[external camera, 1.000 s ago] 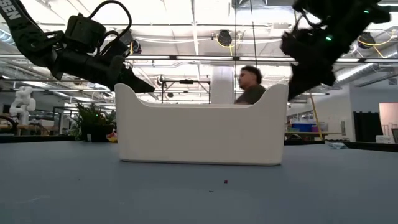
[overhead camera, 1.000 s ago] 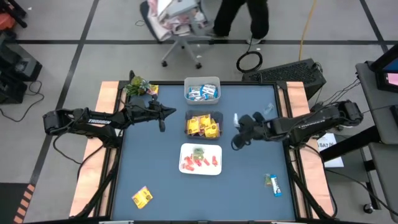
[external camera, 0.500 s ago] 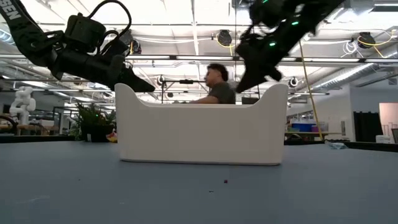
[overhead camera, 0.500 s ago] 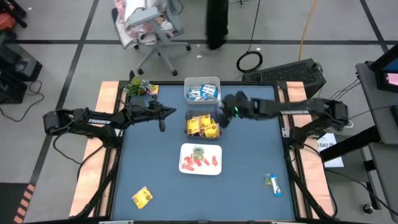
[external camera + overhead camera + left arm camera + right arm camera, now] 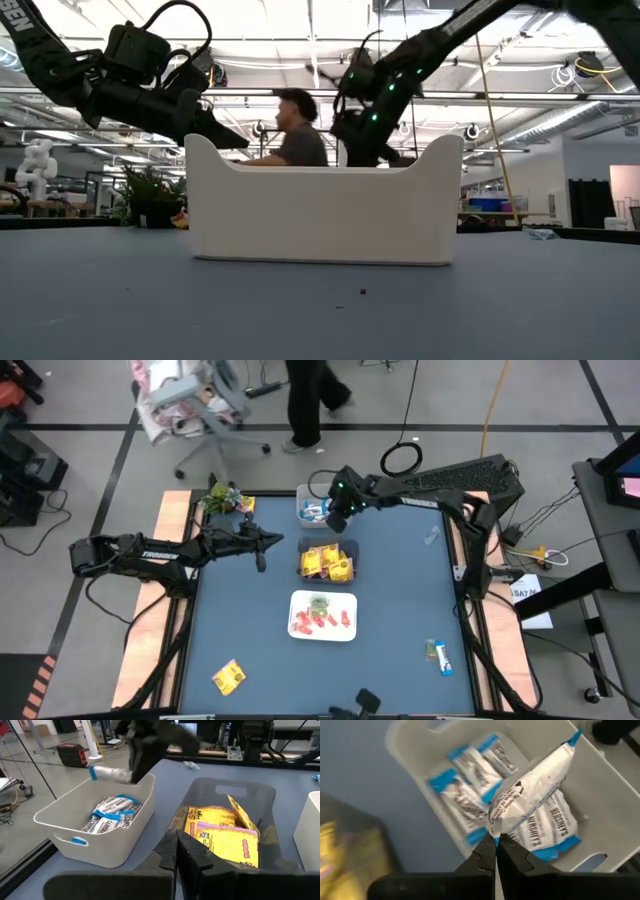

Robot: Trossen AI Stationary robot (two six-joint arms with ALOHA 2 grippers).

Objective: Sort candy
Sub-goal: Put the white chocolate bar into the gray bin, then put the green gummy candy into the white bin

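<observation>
My right gripper (image 5: 336, 517) hangs over the white bin (image 5: 346, 490) of blue-and-white bars at the table's far edge, shut on one such bar (image 5: 535, 785). The left wrist view shows that bar (image 5: 110, 773) above the bin's rim. My left gripper (image 5: 262, 547) waits shut, left of the grey bin (image 5: 352, 546) of yellow packets. A white tray (image 5: 296, 600) holds red and green pieces. A loose yellow packet (image 5: 228, 677) and a loose blue-and-white bar (image 5: 440, 657) lie on the near part of the mat. My right gripper pinches the blue-and-white bar between its two fingertips by the crimped end of the wrapper (image 5: 498, 833). The fingers come down from above at a slant. The bar is lifted clear and sticks out past the fingers over the white bin (image 5: 600, 785).
A green leafy plant (image 5: 220, 497) with a yellow packet (image 5: 246, 503) beside it sits at the far left corner. A small clear scrap (image 5: 431, 537) lies on the mat's right side. A person walks beyond the far edge, near an office chair (image 5: 185, 400).
My right gripper has swung from the right middle of the table toward the far edge and left, carrying the bar, and now stands over the white bin. My left arm has kept still. Behind the table, the person and the chair have moved left.
</observation>
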